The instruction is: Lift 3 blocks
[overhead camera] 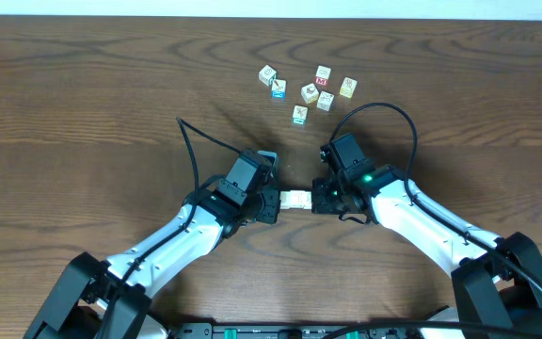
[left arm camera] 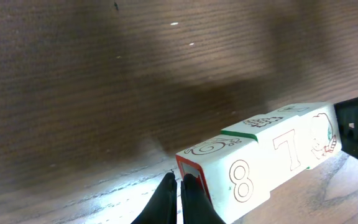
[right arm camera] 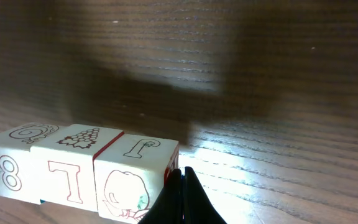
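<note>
Spanning the gap between both arms, the row of three cream-white wooden cubes (overhead camera: 295, 199) lies lengthwise left to right. The left end effector (overhead camera: 273, 201) and right end effector (overhead camera: 317, 199), fingers together, press its opposite ends equally; it appears clear of the dark wooden surface (overhead camera: 83, 113).

**Overhead view.** On a dark wood-grain table (overhead camera: 83, 104), the left arm (overhead camera: 172, 235) and the right arm (overhead camera: 422, 221), both white with black joints, enter from the lower corners and converge at centre. The left gripper (overhead camera: 273, 200) and the right gripper (overhead camera: 318, 199) face each other. Each touches one end of a short pale row of blocks (overhead camera: 295, 200), which lies in line between them. Whether the row rests on the table or hangs above it cannot be told. Seven loose cubes (overhead camera: 310, 92), pale with some coloured faces, lie scattered beyond the grippers, well apart from them. A black cable (overhead camera: 188, 141) arcs from the left arm and a second cable (overhead camera: 405, 118) arcs from the right. A green light (overhead camera: 368, 177) glows on the right arm.
</note>
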Controlling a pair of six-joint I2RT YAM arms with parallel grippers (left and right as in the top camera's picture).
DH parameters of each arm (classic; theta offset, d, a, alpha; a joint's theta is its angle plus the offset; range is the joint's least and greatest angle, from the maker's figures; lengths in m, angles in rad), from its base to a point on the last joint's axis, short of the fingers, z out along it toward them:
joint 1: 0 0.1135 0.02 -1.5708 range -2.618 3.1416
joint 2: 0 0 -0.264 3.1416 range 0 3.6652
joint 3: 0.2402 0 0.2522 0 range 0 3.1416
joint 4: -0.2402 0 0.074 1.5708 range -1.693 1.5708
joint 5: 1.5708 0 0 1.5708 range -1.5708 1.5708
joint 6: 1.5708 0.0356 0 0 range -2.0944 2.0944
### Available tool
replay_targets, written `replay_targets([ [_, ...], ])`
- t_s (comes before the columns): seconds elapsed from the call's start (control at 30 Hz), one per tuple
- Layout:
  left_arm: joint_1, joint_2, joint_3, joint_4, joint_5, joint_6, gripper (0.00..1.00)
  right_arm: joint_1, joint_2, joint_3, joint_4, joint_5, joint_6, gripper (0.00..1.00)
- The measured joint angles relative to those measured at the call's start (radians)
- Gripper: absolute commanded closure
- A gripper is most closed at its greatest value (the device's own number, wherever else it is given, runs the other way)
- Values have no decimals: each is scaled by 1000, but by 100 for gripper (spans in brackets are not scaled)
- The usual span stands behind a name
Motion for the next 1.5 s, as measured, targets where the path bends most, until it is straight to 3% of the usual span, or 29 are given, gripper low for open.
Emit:
replay_targets([
  [1.5,0,-37,23,-30,-16,-8,93,-8,0,74,-74,13,-33,99],
])
